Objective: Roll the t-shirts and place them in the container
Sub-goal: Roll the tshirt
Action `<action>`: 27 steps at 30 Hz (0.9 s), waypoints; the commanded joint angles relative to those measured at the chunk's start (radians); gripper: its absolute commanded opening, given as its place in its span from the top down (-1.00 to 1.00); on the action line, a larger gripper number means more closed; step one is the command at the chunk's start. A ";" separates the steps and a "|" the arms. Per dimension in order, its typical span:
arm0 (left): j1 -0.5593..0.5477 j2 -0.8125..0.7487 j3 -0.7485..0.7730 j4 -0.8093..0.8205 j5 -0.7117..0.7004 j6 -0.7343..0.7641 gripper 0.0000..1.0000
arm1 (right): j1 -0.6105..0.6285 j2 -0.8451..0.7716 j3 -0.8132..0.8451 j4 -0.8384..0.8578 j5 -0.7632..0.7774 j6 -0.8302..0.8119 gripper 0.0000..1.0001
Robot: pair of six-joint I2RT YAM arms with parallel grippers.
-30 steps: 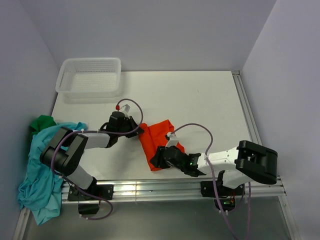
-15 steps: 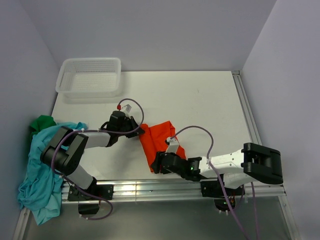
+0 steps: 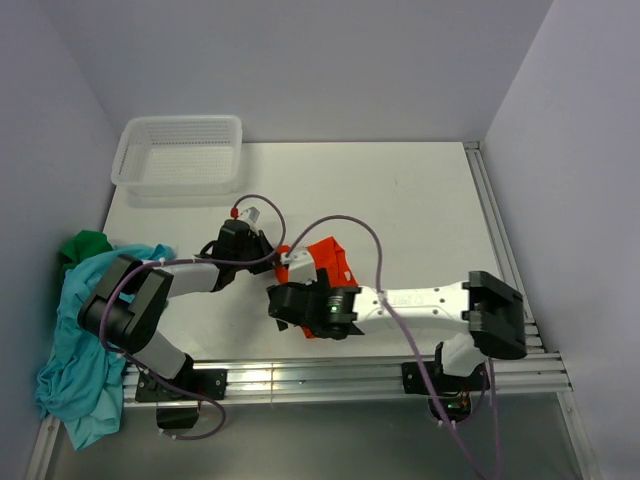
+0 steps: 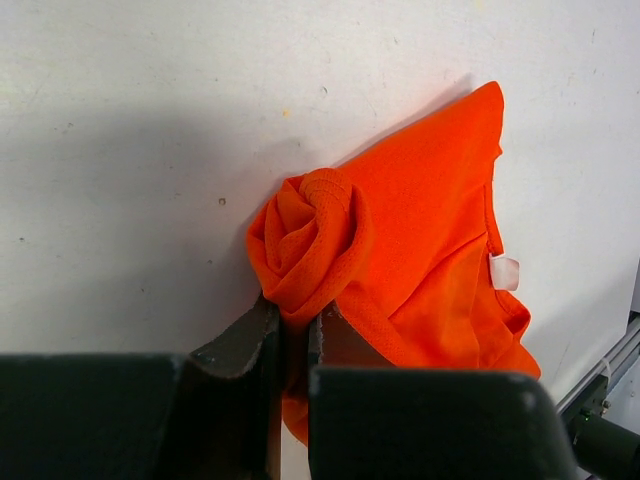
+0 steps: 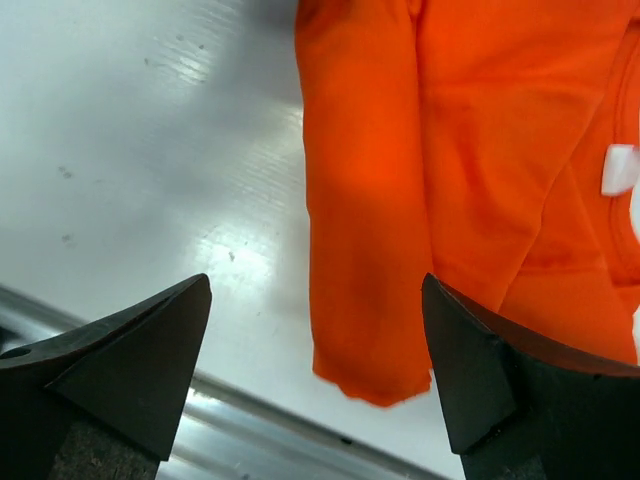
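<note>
The orange t-shirt (image 3: 330, 256) lies on the table near the front middle, and its left end is twisted into a tight roll (image 4: 310, 240). My left gripper (image 3: 274, 262) is shut on that rolled end, which is pinched between its fingers (image 4: 295, 325). My right gripper (image 3: 284, 312) is open and hovers over the shirt's near corner (image 5: 370, 300), which lies flat between the spread fingers without touching them. The teal-blue t-shirt (image 3: 78, 340) is heaped at the table's left edge. The dark green t-shirt (image 3: 86, 245) peeks out behind it.
A white mesh basket (image 3: 180, 152) stands at the back left of the table (image 3: 400, 200). A metal rail (image 3: 300, 378) runs along the front edge, close under the right gripper. A white label (image 5: 620, 168) shows at the orange shirt's collar.
My right arm has risen and turned over the orange shirt's near end, and its gripper is now over the near left corner. My left gripper has stayed shut on the rolled end.
</note>
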 commanded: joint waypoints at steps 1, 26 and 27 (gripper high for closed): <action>-0.007 -0.036 0.029 -0.034 -0.016 -0.015 0.99 | 0.017 0.108 0.113 -0.164 0.109 -0.102 -0.84; -0.016 -0.013 0.117 -0.207 0.019 -0.012 0.99 | 0.086 0.577 0.419 -0.243 0.403 -0.310 -0.69; -0.016 -0.011 0.123 -0.218 0.019 -0.011 0.99 | 0.084 0.588 0.426 -0.244 0.411 -0.308 -0.68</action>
